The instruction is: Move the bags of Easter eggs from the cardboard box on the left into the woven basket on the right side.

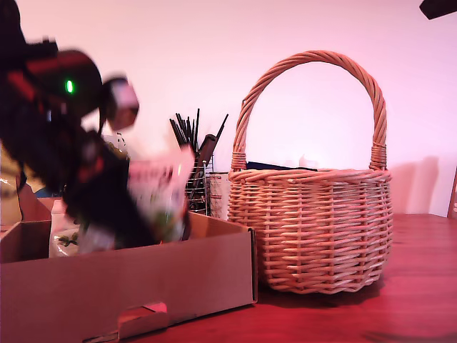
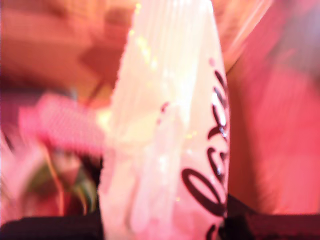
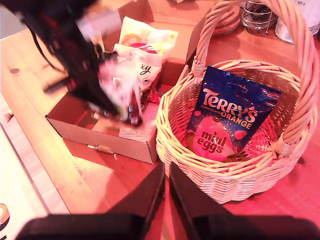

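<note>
Exterior view:
- First arm: a blurred black arm at the exterior view's left, a green light on it, reaching down over the cardboard box (image 1: pixel 178 282).
- My first gripper (image 1: pixel 161 204): its jaws are hidden in the blur; a white bag (image 1: pixel 166 187) with red and green print hangs at its tip, above the box's inside.
- Cardboard box: low and brown, on the red-brown desk (image 1: pixel 421 286), tab slot in its front wall.
- Woven basket (image 1: pixel 314 236): at the exterior view's right of the box, just beside it, handle arched upright; a dark blue edge shows over its rim.
- Behind: a wire holder of black brushes (image 1: pixel 194 153) between box and basket.

First wrist view:
- White bag (image 2: pixel 170 130): fills the middle, glossy, with black script lettering down one edge; it runs out from between the jaws, clamped there. All else is blur.

Second wrist view:
- My second gripper (image 3: pixel 166 200): its dark jaws sit pressed together with nothing between them, above the desk in front of the basket.
- Woven basket (image 3: pixel 210 167): holds one dark blue Terry's bag (image 3: pixel 232 117), leaning against its inner wall.
- Cardboard box (image 3: pixel 105 137): beside the basket; two more pale bags (image 3: pixel 145 47) lie inside.
- First arm and its white bag (image 3: pixel 117 85): blurred, over the box.
</note>
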`<state>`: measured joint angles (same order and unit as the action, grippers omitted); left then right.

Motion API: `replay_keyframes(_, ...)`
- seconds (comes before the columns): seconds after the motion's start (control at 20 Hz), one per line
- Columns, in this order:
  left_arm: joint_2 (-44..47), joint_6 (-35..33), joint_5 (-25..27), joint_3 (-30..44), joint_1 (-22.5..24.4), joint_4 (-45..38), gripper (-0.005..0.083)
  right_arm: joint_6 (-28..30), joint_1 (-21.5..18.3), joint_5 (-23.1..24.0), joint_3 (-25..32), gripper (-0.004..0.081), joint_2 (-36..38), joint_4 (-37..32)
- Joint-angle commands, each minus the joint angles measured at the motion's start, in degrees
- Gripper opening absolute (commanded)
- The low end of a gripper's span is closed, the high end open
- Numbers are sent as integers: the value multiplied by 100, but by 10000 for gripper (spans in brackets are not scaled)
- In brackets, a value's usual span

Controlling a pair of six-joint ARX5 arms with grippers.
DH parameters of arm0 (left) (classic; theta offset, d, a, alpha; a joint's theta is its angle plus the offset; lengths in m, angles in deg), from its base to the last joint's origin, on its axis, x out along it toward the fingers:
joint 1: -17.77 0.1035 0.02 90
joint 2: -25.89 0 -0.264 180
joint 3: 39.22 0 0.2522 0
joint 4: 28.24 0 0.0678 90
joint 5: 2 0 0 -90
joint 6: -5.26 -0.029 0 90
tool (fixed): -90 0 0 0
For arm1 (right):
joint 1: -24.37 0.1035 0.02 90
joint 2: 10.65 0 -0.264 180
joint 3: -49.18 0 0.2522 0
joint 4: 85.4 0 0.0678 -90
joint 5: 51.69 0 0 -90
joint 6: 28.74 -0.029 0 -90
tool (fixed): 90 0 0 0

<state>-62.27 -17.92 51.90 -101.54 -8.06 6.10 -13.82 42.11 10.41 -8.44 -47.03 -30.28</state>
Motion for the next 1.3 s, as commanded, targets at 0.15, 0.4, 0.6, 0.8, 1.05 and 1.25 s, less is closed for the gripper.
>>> replay_keyframes(0.15, 525, 435, -835, -391, -48, -380, -2, 15, 24, 2, 26, -13, 15, -39)
replay_keyframes(0.4, 476, 1176, -476, -422, -925, -2135, -1, 15, 24, 2, 26, -13, 17, -37)
replay_keyframes(0.6, 116, 1248, 901, -422, -1714, -3414, -1, 15, 24, 4, 26, -13, 17, -37)
replay_keyframes(0.8, -573, 1432, 1585, -442, -1961, -4426, -1, 15, 24, 2, 26, -13, 17, -35)
replay_keyframes(1.05, -1191, 2400, 1666, -804, -1967, -4522, 53, 15, 26, 0, 26, -13, 17, -33)
replay_keyframes(1.25, -1458, 2968, 1657, -1266, -2028, -4039, 149, 13, 26, -2, 26, -13, 17, -31)
